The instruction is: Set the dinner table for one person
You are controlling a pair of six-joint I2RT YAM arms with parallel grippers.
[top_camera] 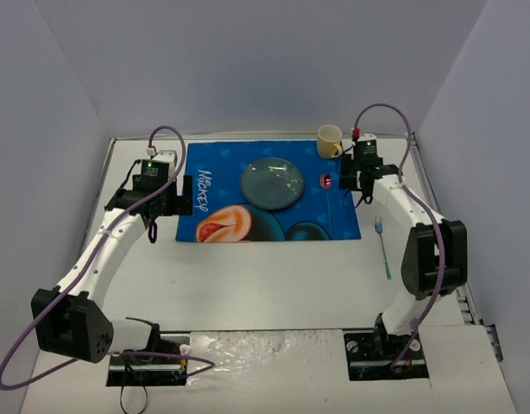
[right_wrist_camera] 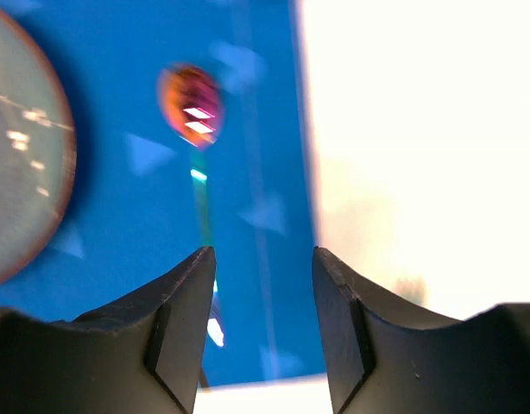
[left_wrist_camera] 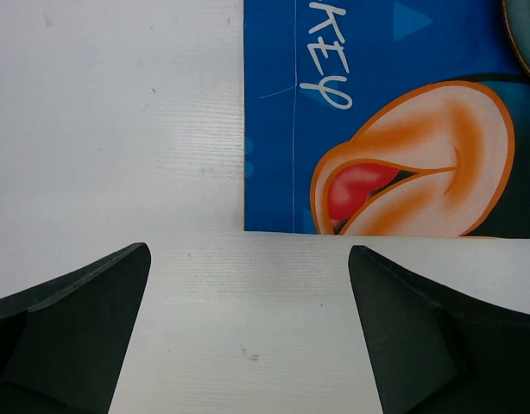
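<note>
The white worktop (top_camera: 274,276) already carries the mat (top_camera: 347,228), plate (top_camera: 272,183), cup (top_camera: 330,141) and spoon (top_camera: 327,181). The fork (top_camera: 382,246) lies off the mat, seemingly unplaced. Left jaws gape empty; right jaws stand parted above the spoon.

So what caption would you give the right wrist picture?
Right fingers parted over a shiny spoon lying on the blue placemat beside the plate.

Plate (top_camera: 272,183) and spoon (top_camera: 327,181) lie on placemat (top_camera: 211,159).
</note>
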